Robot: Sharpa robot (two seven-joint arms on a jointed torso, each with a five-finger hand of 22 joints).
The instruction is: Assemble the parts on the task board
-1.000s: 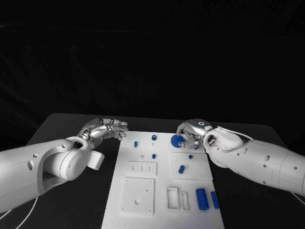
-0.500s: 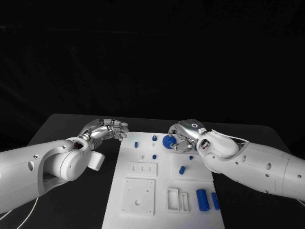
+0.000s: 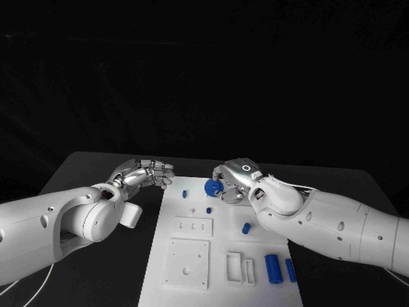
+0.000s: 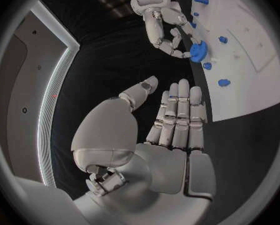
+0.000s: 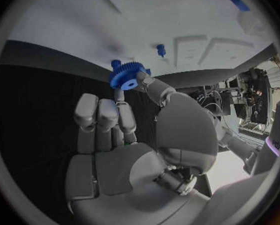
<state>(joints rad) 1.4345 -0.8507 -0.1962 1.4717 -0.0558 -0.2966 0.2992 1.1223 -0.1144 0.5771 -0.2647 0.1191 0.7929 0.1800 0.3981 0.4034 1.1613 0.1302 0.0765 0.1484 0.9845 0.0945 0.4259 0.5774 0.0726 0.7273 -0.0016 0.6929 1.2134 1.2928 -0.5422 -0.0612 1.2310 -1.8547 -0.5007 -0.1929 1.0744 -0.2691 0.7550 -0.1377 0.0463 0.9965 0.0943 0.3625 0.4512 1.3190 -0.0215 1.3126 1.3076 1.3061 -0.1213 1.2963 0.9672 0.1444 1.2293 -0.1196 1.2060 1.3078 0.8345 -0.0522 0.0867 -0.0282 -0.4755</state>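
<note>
The white task board (image 3: 191, 256) lies in the middle of the table. My right hand (image 3: 237, 179) pinches a blue gear (image 3: 213, 186) between thumb and fingers and holds it over the board's far end. In the right wrist view the gear (image 5: 124, 78) hangs just in front of a short blue peg (image 5: 116, 63), with a second peg (image 5: 160, 49) farther off. My left hand (image 3: 146, 173) hovers off the board's far left corner, fingers straight and side by side (image 4: 177, 120), holding nothing. The left wrist view shows the gear (image 4: 198, 50) in the right hand (image 4: 164, 27).
On the board stand small blue pegs (image 3: 185, 192) (image 3: 209, 210), a short blue piece (image 3: 246, 227), and two longer blue pieces (image 3: 271, 267) (image 3: 289, 269) near the front right. White raised blocks and frames (image 3: 186, 262) (image 3: 238, 267) sit at the board's front. Black table surrounds it.
My right hand has carried the blue gear leftward along the board's far end, and it now covers the peg there. The left hand has stayed put.
</note>
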